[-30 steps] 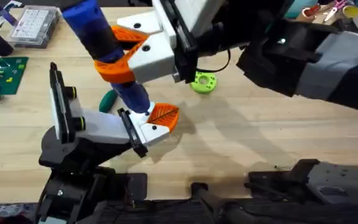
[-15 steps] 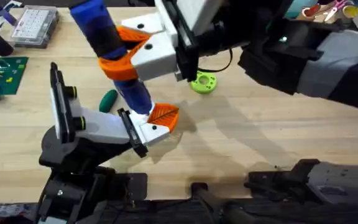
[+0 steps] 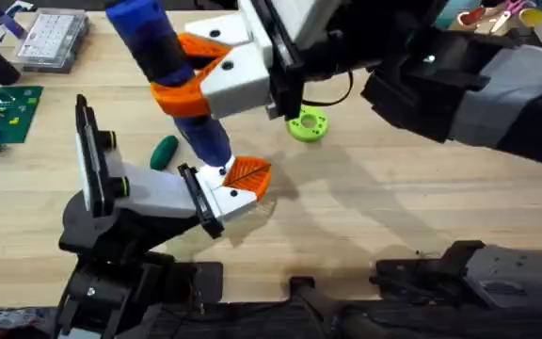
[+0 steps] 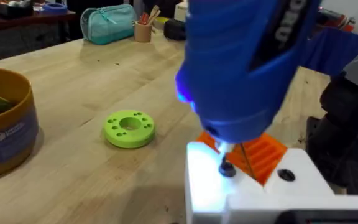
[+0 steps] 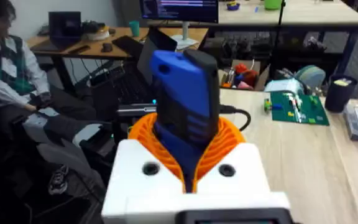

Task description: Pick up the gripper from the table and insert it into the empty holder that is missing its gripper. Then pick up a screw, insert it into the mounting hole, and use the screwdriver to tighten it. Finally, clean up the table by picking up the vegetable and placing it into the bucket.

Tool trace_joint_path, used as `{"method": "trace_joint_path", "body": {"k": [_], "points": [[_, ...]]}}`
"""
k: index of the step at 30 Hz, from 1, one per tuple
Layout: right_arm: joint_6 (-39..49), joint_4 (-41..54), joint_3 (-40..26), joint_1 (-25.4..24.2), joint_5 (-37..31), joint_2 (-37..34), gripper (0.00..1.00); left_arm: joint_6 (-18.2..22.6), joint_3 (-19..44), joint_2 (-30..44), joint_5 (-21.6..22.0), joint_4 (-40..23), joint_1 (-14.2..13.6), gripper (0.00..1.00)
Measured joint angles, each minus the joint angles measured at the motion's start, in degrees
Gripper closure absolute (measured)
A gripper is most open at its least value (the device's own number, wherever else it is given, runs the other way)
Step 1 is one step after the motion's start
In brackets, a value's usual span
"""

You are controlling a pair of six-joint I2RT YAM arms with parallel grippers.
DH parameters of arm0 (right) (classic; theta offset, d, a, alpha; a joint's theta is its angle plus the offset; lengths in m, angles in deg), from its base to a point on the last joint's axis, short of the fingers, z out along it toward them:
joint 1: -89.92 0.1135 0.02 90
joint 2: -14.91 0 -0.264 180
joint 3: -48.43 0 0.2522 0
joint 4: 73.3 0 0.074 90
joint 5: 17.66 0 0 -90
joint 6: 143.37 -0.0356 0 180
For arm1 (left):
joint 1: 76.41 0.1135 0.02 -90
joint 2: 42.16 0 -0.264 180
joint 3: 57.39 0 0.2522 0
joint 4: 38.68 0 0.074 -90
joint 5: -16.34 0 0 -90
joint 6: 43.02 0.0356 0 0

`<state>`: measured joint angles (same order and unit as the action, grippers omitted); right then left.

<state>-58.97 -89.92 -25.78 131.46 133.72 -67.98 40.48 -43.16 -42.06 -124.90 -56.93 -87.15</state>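
Note:
My right gripper (image 3: 191, 89) reaches across from the right and is shut on the blue screwdriver (image 3: 172, 75), its orange pads clamped around the body (image 5: 188, 124). The bit points down onto a dark screw (image 4: 227, 168) in the small white gripper block (image 3: 226, 196), which bears an orange ribbed finger (image 3: 248, 173). That block sits against the black end plate of my left gripper, a white segment on a black arm. The dark green vegetable (image 3: 165, 151) lies on the table (image 3: 374, 207) just left of the screwdriver shaft. The yellow-orange bucket (image 4: 8, 134) stands farther off.
A bright green ring with holes (image 3: 308, 124) lies right of the screwdriver, with a black cable beside it. A clear parts box (image 3: 53, 38) and a green circuit board (image 3: 3, 108) sit at the far left. A teal pouch (image 4: 110, 23) stands near the table's edge.
The right gripper and the screwdriver's top have shifted slightly to the right. The bit stays on the white block, and the left gripper and vegetable have not moved.

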Motion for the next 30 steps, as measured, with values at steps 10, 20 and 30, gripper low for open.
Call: {"method": "trace_joint_path", "body": {"k": [10,20,30], "points": [[-1.11,-0.82,0.06,0.0,0.49,0.0,0.955,0.02,0.0,0.0,0.02,0.0,0.0,0.982],[-1.29,-0.93,0.11,0.19,0.42,0.0,0.955,0.02,0.0,0.0,0.02,0.0,0.0,0.981],[-1.63,-3.26,0.19,0.24,0.4,0.0,0.955,0.02,0.0,0.0,0.01,0.0,0.0,0.981]]}}
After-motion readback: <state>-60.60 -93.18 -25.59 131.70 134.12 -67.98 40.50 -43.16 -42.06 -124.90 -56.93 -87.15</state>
